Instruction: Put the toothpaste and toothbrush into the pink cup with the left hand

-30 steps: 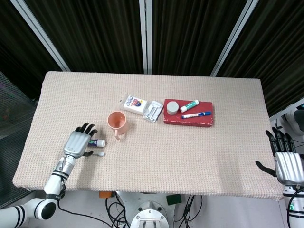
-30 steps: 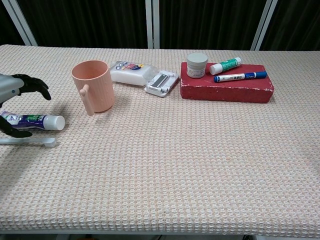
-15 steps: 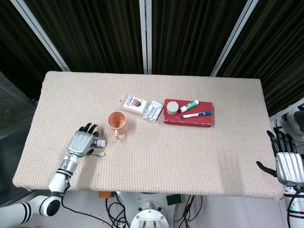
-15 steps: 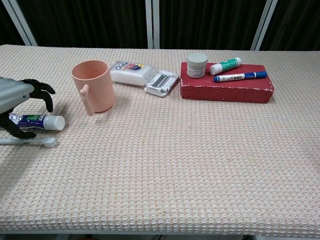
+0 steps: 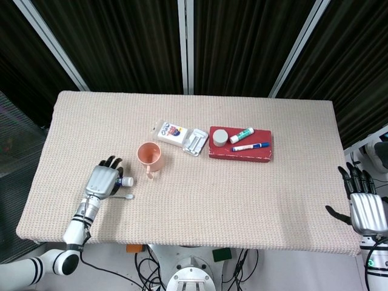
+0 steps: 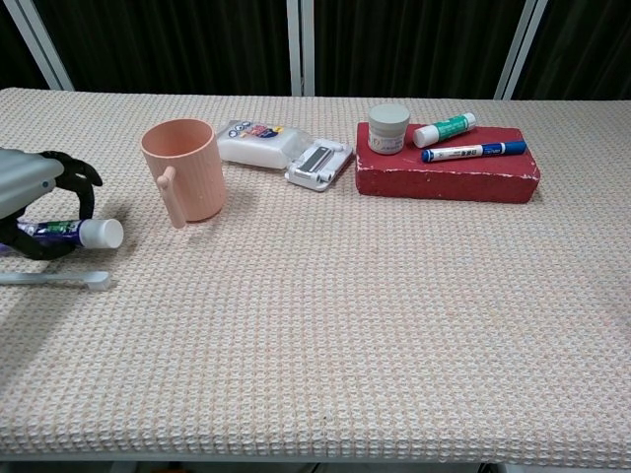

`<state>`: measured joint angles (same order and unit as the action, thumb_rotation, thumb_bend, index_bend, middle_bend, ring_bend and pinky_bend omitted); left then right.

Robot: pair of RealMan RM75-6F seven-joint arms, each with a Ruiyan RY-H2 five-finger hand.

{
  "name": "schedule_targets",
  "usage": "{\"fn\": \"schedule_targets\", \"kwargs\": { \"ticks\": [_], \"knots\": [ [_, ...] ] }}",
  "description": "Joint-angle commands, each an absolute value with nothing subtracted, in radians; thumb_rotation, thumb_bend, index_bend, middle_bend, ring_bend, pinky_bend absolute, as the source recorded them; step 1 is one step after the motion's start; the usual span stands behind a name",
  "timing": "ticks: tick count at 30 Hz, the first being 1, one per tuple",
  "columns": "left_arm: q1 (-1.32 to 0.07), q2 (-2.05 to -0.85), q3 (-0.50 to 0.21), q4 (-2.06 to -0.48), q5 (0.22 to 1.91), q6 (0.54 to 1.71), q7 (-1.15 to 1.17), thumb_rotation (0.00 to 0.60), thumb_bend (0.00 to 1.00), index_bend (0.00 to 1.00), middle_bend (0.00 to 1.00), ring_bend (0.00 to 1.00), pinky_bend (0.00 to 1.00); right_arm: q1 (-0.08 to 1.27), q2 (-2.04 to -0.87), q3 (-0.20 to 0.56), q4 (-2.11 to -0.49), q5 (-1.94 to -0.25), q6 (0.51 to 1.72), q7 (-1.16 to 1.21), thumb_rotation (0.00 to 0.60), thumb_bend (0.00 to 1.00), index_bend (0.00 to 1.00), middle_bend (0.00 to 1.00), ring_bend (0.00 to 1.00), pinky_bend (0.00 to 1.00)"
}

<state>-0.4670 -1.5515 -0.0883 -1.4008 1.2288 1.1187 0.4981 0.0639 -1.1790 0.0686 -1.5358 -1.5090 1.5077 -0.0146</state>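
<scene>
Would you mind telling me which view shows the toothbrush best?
The chest view: the toothbrush lies side-on, clear of the left hand, bristled head visible. The head view shows only its tip poking out beside that hand.

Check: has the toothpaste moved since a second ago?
Yes, slightly: the toothpaste cap sits a little higher, farther from the cup, with the left hand over it.

Toothpaste (image 6: 84, 233), toothbrush (image 6: 54, 281) flat beside upright pink cup (image 6: 182, 169)

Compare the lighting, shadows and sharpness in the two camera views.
Head view: even light, sharp, dark curtains behind, little shadow. Chest view: sharp too, the pink cup and red box cast soft shadows on the cloth; the left hand is cut off at the frame edge.
</scene>
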Motion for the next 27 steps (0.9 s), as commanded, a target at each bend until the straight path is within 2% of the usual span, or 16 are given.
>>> {"fn": "schedule_targets", "kwargs": {
  "ticks": [1,5,8,18,27],
  "knots": [
    [-0.454,-1.559,-0.095,-1.387,1.256,1.164,0.462,0.600,0.34,0.57,0.35,0.23,0.40,0.064,-1.179,0.068,-1.536,-1.509,1.507,-0.016,0.600,0.25,0.00,0.00,0.00,0.00],
    [-0.431,-1.552,-0.106,-1.377,1.306,1.232,0.355,0.600,0.35,0.62,0.57,0.40,0.48,0.061,-1.177,0.068,-1.536,-1.504,1.507,-0.013,0.600,0.25,0.00,0.00,0.00,0.00],
    [-0.418,-1.538,-0.115,-1.374,1.328,1.261,0.268,0.600,0.35,0.63,0.64,0.44,0.49,0.061,-1.177,0.070,-1.535,-1.503,1.509,-0.009,0.600,0.25,0.00,0.00,0.00,0.00],
    [-0.359,-1.451,-0.218,-1.447,1.364,1.380,-0.257,0.600,0.35,0.64,0.65,0.44,0.49,0.060,-1.175,0.069,-1.534,-1.506,1.509,0.014,0.600,0.25,0.00,0.00,0.00,0.00],
    [-0.394,-1.418,-0.339,-1.571,1.342,1.404,-0.424,0.600,0.35,0.66,0.67,0.42,0.49,0.059,-1.171,0.081,-1.542,-1.504,1.523,0.020,0.600,0.25,0.00,0.00,0.00,0.00]
  ]
}}
